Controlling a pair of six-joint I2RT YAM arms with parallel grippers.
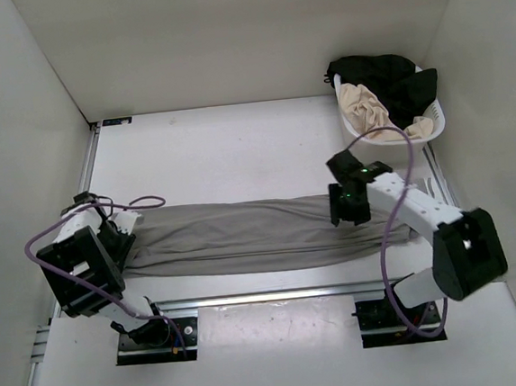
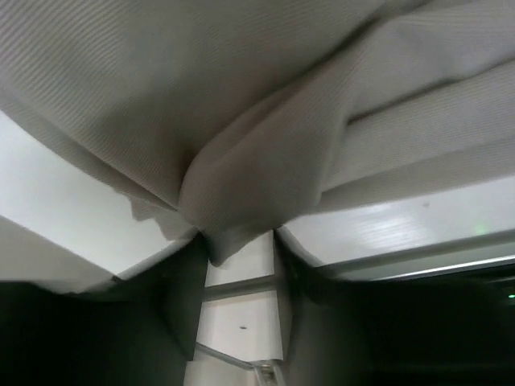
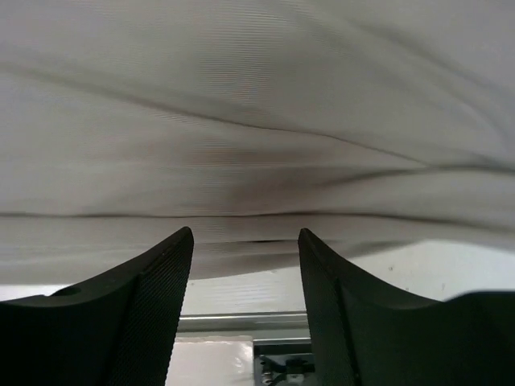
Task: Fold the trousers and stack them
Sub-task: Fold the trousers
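Observation:
The grey trousers (image 1: 244, 237) lie stretched out left to right across the table, in a long band with soft creases. My left gripper (image 1: 122, 235) is at their left end. In the left wrist view it (image 2: 239, 238) is closing on a gathered bunch of the grey fabric (image 2: 241, 185), and folds fan out from the pinch. My right gripper (image 1: 348, 209) hovers over the right part of the trousers. In the right wrist view it (image 3: 245, 235) is open and empty, with the fabric (image 3: 257, 145) just beyond its fingertips.
A white laundry basket (image 1: 439, 121) stands at the back right, holding a black garment (image 1: 383, 75) and a beige garment (image 1: 368, 107). White walls close in the table on the left, back and right. A metal rail (image 1: 267, 296) runs along the near edge.

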